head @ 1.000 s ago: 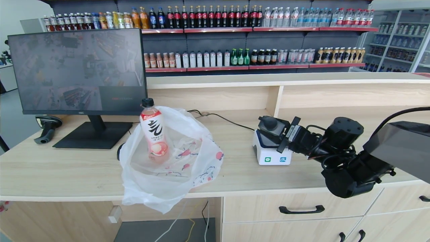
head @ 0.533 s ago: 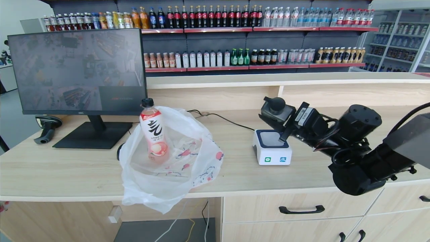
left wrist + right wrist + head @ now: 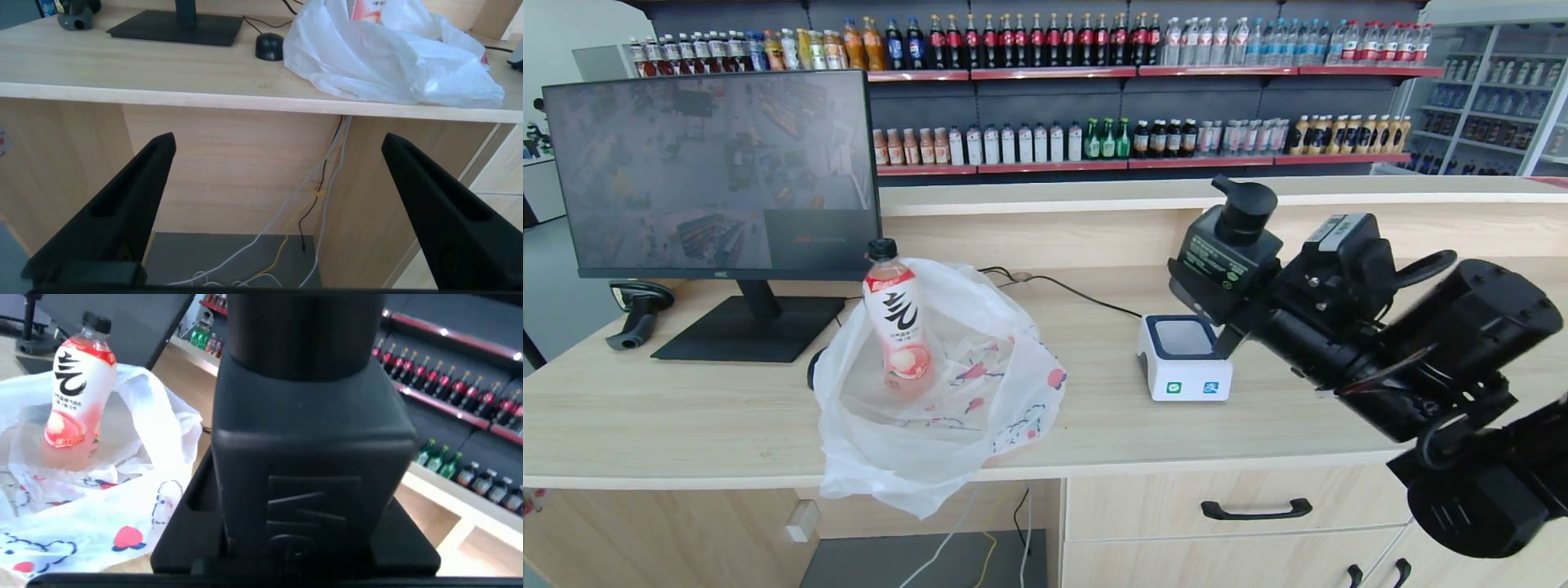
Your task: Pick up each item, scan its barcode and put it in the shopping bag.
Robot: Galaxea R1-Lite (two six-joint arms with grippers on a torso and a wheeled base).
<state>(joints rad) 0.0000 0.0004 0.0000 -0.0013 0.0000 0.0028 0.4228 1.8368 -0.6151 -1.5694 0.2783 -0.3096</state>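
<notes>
Head view, left to right. A handheld barcode scanner point(image 3: 637, 314) lies at the far left of the wooden counter point(image 3: 686, 425). Beside it stands a monitor point(image 3: 715, 175) showing dim overhead shop footage; its small red caption is too small to read.

The translucent white shopping bag point(image 3: 947, 408), printed with red and dark motifs, lies open and hangs over the counter's front edge. It contains one upright peach drink bottle point(image 3: 897, 318) with a black cap, a red band and large black brush characters on a white label.

A white desktop scanner point(image 3: 1183, 358) carries a green and a blue square icon on its front.

The right gripper point(image 3: 1241, 306) is clamped on a black pump bottle point(image 3: 1227, 261), held in the air just above and beside the desktop scanner. The bottle's label has pale print and a green mark, both illegible.

Left wrist view: the left gripper point(image 3: 278, 212) has its fingers spread wide around nothing, low in front of the counter.
</notes>
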